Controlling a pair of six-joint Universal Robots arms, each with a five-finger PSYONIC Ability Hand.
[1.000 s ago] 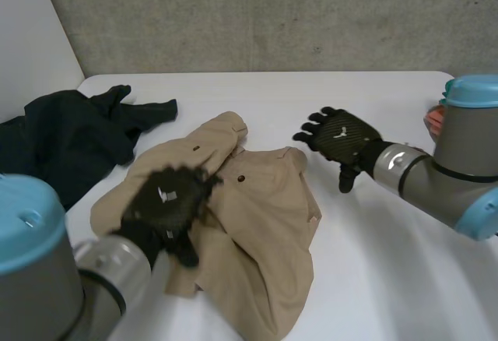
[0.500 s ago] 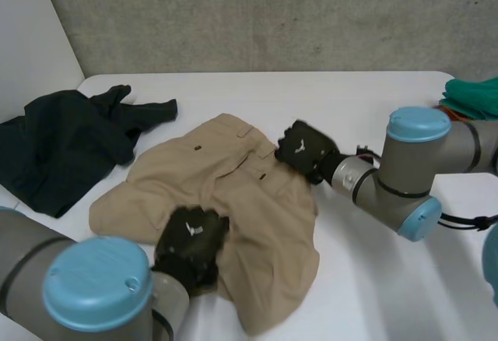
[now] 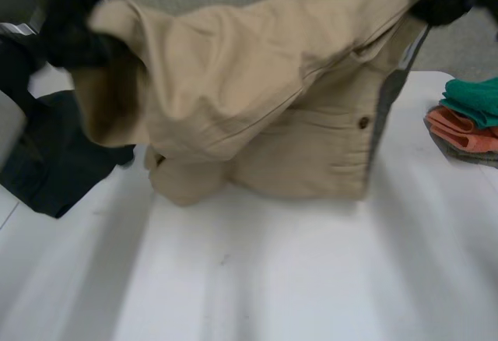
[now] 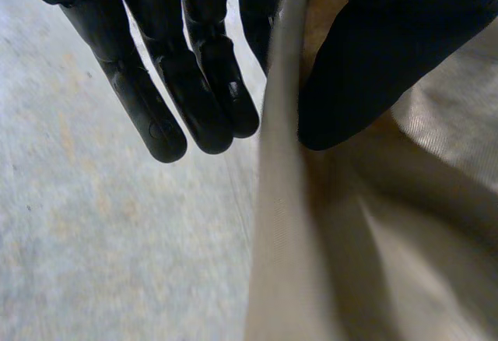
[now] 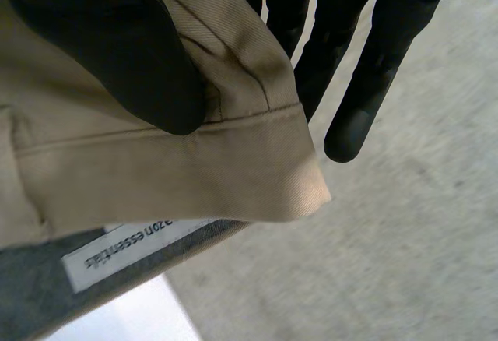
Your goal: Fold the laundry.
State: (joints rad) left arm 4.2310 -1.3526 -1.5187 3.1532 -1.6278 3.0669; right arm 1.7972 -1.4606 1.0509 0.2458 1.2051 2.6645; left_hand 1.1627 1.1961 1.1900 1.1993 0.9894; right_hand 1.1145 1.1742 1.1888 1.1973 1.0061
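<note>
Beige cotton shorts (image 3: 264,100): hanging spread above white table (image 3: 311,279). Left hand (image 4: 194,84): thumb, fingers pinching upper edge. Right hand (image 5: 117,45): clamped on labelled waistband corner. Dark crumpled garment (image 3: 47,170): table's left.

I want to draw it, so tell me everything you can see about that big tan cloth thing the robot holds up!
The tan garment looks like sturdy cotton twill, with stitched hems, a dark button and a grey inside carrying a white label. It hangs spread wide above the white table, wrinkled, its lower end bunched near the tabletop. The left hand pinches one top corner; the right hand pinches the other, at a hemmed edge.
</note>
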